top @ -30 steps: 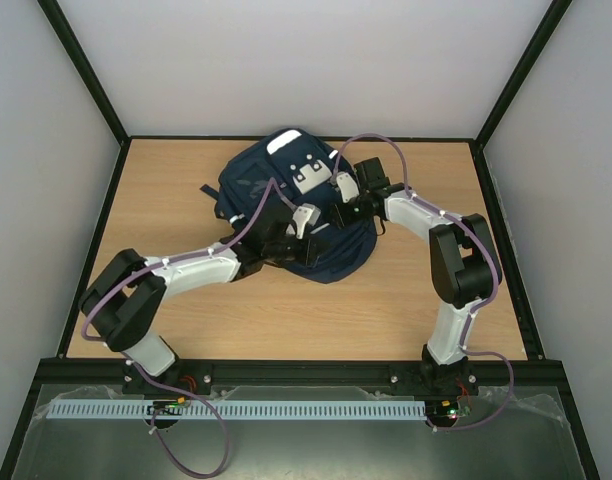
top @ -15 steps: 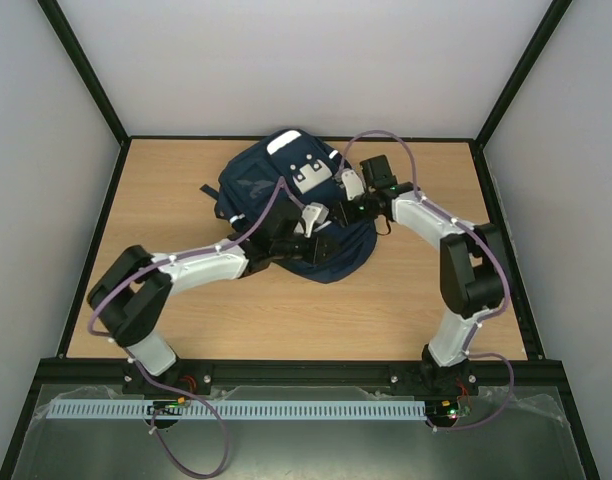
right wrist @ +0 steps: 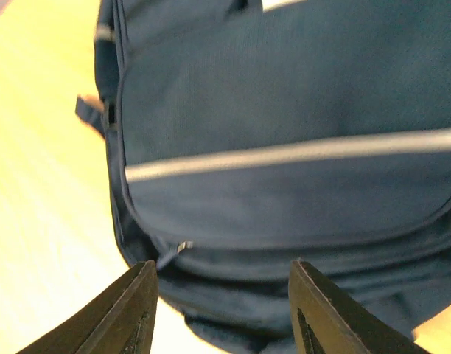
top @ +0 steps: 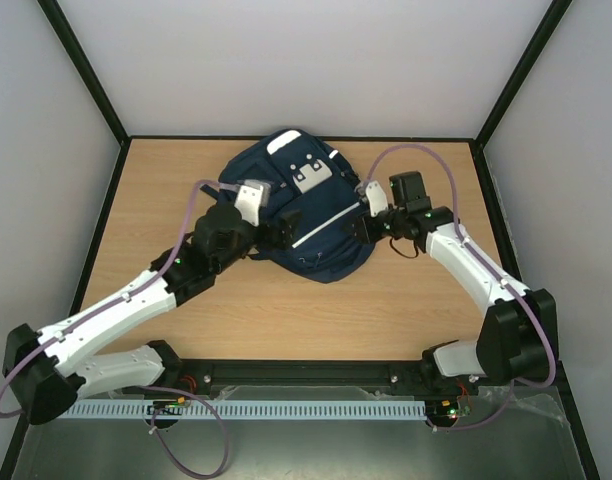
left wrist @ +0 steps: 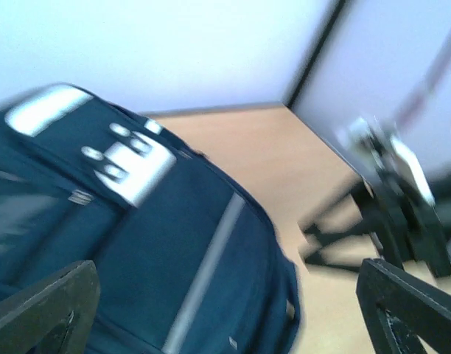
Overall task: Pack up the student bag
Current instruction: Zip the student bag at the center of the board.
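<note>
The student bag (top: 324,252), a navy backpack with a thin white stripe and white patches, lies flat at the middle back of the table. My left gripper (top: 285,224) hovers at its left side, jaws wide open and empty. In the left wrist view the bag (left wrist: 137,243) fills the space between the fingertips (left wrist: 49,306), blurred by motion. My right gripper (top: 358,228) sits at the bag's right edge, open with nothing in it. The right wrist view shows the gripper (right wrist: 222,310) just short of the bag's front pocket (right wrist: 284,199) and a small zipper pull (right wrist: 183,245).
Dark straps (top: 210,191) stick out from the bag's left side. The wooden table (top: 286,310) is ringed by a black frame and grey walls. My right arm (left wrist: 395,195) shows blurred in the left wrist view.
The left gripper went from shut to wide open and pulled back left off the bag. The right arm drew back to the right, its gripper now at the bag's edge.
</note>
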Controlling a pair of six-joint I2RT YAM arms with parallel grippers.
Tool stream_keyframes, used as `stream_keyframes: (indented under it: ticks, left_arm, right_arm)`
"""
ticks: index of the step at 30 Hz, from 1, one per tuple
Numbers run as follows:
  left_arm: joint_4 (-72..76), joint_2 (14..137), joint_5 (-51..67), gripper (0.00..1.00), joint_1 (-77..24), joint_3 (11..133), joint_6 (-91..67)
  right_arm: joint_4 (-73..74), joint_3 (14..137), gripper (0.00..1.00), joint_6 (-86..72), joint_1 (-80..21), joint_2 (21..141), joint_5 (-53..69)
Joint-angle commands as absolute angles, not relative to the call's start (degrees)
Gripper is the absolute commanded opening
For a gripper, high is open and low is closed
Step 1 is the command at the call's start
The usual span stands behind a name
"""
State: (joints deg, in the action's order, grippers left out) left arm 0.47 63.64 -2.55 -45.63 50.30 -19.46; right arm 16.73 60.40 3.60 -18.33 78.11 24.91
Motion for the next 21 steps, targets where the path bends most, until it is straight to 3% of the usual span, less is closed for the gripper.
stream_keyframes:
  ticks: [1, 3, 8, 21]
  left_arm:
    - [-2.53, 62.00, -27.66, 0.99, -44.54, 53.09, -25.22]
    - [-1.63, 64.07, -23.17, 0.99, -41.12, 53.21, -24.41]
    - [-3.95, 70.47, -18.90, 0.82, -39.90, 52.58, -27.25]
    - [3.65, 73.71, -9.94, 0.70, -38.49, 42.07, -45.82]
  right_arm:
    - [23.35, 55.90, 0.48, 5.01, -20.83, 77.39, 25.95]
    - [23.78, 55.25, 0.48, 6.03, -22.71, 78.18, 24.09]
    - [24.87, 57.97, 0.46, 6.28, -26.67, 83.63, 21.54]
    - [24.87, 65.70, 0.44, 2.51, -32.45, 96.99, 20.13]
